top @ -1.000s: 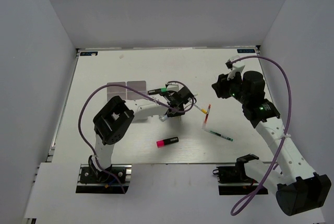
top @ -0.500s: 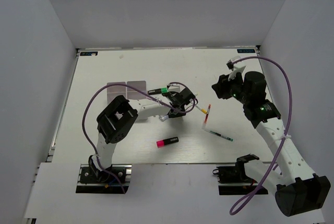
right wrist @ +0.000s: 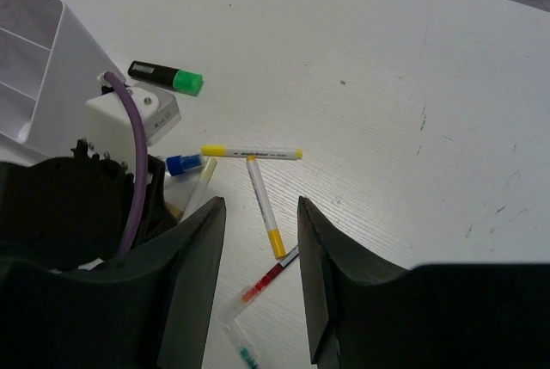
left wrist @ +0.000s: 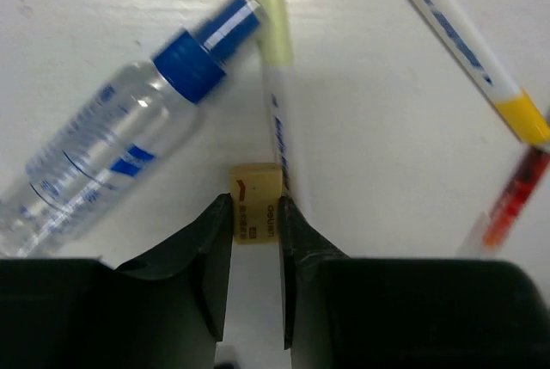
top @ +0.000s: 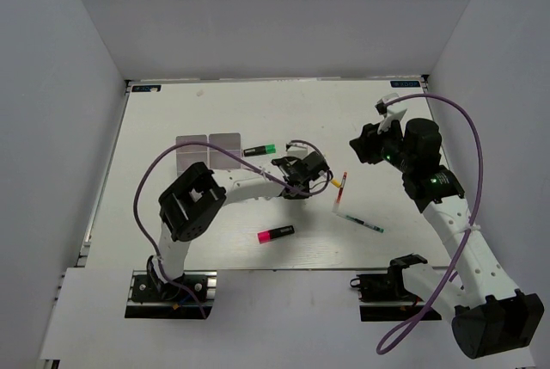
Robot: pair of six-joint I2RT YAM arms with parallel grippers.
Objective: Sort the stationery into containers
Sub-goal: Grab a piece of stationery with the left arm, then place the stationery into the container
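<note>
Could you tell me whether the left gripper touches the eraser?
Touching. Left wrist view shows the left gripper flush against both sides of the eraser.

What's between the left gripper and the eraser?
Nothing visible. The left gripper has its jaws either side of the eraser; I can't tell if they are clamped. A pen lies close along one edge of the eraser, by a fingertip. The bottle lies apart on the other side.
</note>
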